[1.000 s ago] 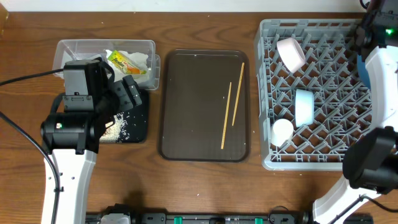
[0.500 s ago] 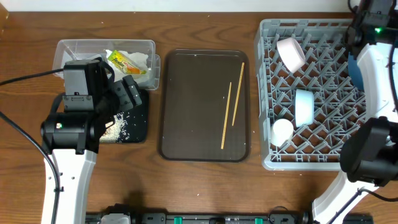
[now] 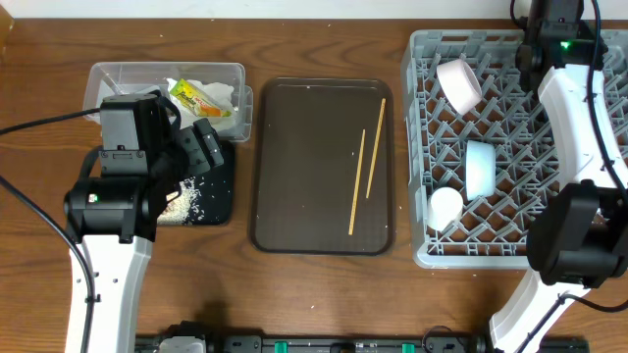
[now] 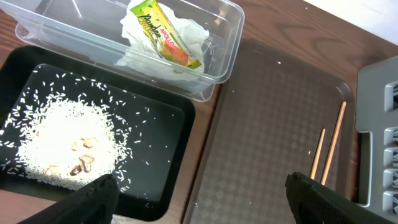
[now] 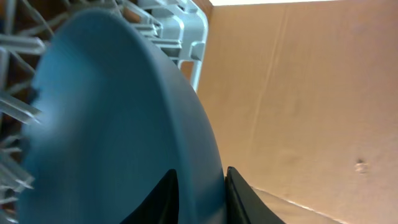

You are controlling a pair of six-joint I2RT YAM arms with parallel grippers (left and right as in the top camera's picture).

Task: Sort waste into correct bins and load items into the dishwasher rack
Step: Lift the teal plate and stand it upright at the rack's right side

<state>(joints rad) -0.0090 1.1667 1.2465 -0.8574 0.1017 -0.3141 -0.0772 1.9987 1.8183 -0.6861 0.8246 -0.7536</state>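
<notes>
The right gripper (image 5: 200, 179) is opening with the rim of the dark-blue bowl (image 5: 112, 124) between its jaws at the rack (image 5: 186, 28) corner, while the left gripper (image 4: 199, 190) is hanging wide open and empty above the black tray (image 4: 171, 140) edge.

Robotics lab bench, robot arms (image 3: 106, 265), wooden table (image 3: 324, 284)

table (image 3: 324, 294): wood grain, light sheen noted. clear tub (image 4: 219, 74): transparent glossy plastic. black tray (image 4: 168, 143): smooth, semi-gloss. serving tray (image 4: 261, 137): matt brown, fine diamond texture. chopsticks (image 3: 355, 186): bare pale wood. rack (image 3: 510, 98): matt grey plastic. dark-blue bowl (image 5: 112, 124): smooth, soft sheen. napkins (image 4: 149, 55): crumpled paper. wrapper (image 4: 163, 36): glossy film.
</notes>
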